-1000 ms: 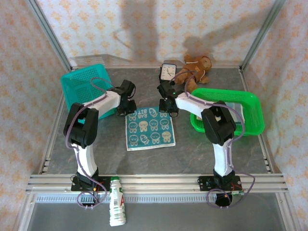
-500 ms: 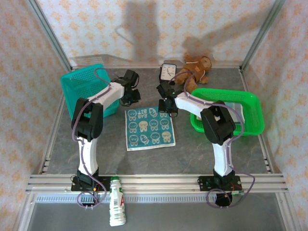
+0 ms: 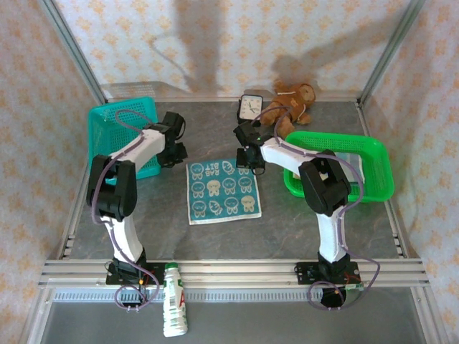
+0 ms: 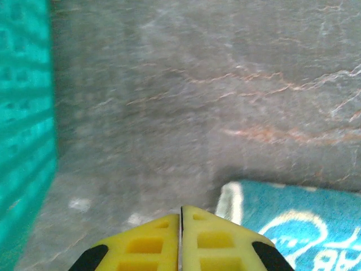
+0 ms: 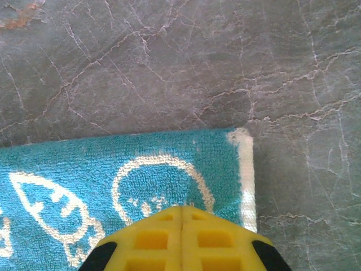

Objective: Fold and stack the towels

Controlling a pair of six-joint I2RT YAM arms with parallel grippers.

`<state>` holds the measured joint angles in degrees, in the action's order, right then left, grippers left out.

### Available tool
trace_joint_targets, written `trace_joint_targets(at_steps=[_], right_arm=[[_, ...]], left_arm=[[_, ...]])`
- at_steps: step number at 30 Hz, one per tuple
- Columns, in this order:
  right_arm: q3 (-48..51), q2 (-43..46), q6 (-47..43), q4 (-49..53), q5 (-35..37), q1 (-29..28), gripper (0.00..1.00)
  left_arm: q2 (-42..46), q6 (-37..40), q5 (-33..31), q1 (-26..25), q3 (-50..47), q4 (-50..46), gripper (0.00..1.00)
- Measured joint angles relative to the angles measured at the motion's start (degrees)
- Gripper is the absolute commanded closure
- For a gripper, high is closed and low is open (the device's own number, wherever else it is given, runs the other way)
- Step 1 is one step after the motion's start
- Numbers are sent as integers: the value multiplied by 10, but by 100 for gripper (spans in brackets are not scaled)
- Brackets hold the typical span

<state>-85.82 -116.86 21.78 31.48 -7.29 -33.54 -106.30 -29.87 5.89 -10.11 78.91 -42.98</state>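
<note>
The big grey table [image 3: 301,222] had a green basket [image 3: 384,172] on its right side and a teal basket [image 3: 118,122] on its left. Between them, in the middle, one towel [image 3: 222,190] lay flat and open, blue with pale bunny heads. It was not folded yet, so the job looked to be at the first fold. The right claw [image 3: 247,162] hung over the towel's far right corner, its two fingers pressed together with nothing between them. The left claw [image 3: 174,152] was off the towel, just beside its far left corner, and its fingers were pressed together too. Next, each claw would likely need to open, go down on a far corner, pinch it and pull it toward the near edge. A brown teddy bear [image 3: 294,100] and a small clock [image 3: 250,107] sat at the back, apart from the towel. A white bottle [image 3: 174,308] lay at the near edge. Nothing lay on the towel, but the teal basket stood close to the left claw and could get bumped.
</note>
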Motion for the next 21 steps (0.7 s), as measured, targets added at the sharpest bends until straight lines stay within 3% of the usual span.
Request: trace_joint_targets(at_steps=[9,21], right_arm=[[1,0,-2,0,9,18,100],[-57,-38,-24,6,9,38,100]], left_arm=[[37,-12,61,-4,-51,41,92],[-42,-28,85,-34,-47,73,93]])
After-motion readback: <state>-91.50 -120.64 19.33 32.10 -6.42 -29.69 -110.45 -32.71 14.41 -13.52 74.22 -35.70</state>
